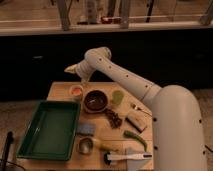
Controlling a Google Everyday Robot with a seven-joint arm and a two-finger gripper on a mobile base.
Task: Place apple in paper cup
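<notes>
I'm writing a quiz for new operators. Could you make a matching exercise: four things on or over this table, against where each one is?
Things:
1 apple
2 green tray
3 metal cup
4 gripper

Places:
A on the table's left side
B in the air above the paper cup
C inside the paper cup
D near edge, just right of the tray

Pairs: 1-C, 2-A, 3-D, 4-B.

The surface carries three cups: one white paper cup, one pale green cup and one metal cup. There is one apple, one dark brown bowl, one green tray and one long green vegetable. One end effector hangs left of centre in the upper frame.
</notes>
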